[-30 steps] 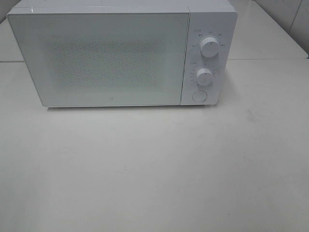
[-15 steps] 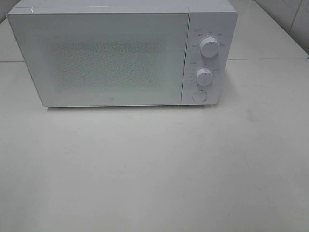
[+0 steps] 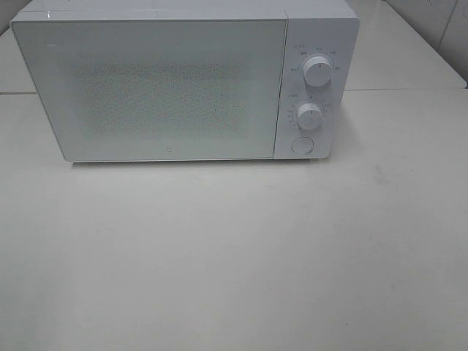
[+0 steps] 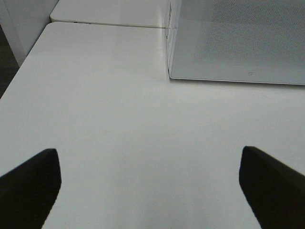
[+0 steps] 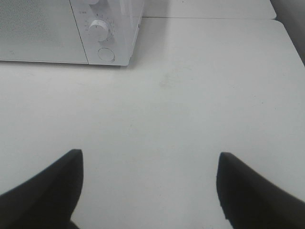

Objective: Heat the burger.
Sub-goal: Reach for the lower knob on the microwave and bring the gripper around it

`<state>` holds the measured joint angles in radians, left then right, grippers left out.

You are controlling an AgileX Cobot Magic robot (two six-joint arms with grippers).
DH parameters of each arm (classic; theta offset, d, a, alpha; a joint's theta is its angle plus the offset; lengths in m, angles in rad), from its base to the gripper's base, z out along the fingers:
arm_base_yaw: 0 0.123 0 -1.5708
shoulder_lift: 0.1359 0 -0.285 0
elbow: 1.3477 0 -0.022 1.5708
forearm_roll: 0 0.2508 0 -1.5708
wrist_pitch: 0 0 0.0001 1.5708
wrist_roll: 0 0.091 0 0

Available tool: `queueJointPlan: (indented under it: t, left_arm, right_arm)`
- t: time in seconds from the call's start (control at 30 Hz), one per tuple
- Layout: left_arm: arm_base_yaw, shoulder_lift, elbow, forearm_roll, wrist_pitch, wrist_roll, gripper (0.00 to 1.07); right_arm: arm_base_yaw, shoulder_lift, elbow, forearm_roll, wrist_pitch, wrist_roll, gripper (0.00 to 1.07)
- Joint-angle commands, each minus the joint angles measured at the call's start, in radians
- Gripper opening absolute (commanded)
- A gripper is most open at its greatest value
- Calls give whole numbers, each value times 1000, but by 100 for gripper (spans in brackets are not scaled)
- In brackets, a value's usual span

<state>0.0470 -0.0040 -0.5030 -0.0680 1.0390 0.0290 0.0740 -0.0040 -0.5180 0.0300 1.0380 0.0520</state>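
Note:
The burger is out of view in every frame. A white microwave (image 3: 183,80) stands at the back of the white table (image 3: 234,256) with its door shut; two knobs and a round button sit on its right panel. In the exterior high view neither arm shows. My left gripper (image 4: 150,186) hangs open over bare table, a short way in front of the microwave's (image 4: 238,38) left front corner. My right gripper (image 5: 150,183) is open too, over bare table in front of the microwave's (image 5: 105,28) control panel. Nothing lies between either pair of fingers.
The table is made of joined white panels, with a seam running behind the microwave's left side (image 4: 109,24). A darker floor edge (image 4: 7,67) shows past the table's left rim. A tiled wall (image 3: 439,22) stands at the back right.

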Motion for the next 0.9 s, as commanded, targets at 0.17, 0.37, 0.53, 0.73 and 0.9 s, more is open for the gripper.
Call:
queueJointPlan:
  t: [0.17, 0.37, 0.53, 0.73, 0.9]
  left_arm:
    - [3, -21, 3, 3, -2, -5, 96]
    - [3, -21, 3, 3, -2, -5, 96]
    - [3, -21, 3, 3, -2, -5, 96]
    - [3, -21, 3, 3, -2, -5, 96]
    - [3, -21, 3, 3, -2, -5, 96]
  right_arm:
    - [-6, -17, 2, -8, -9, 7, 76]
    - [-4, -18, 2, -8, -9, 7, 76]
    - [-4, -18, 2, -11, -9, 15, 76]
    - [-4, -2, -36, -11, -65, 14, 76]
    - [-4, 67, -48, -11, -173, 14, 76]
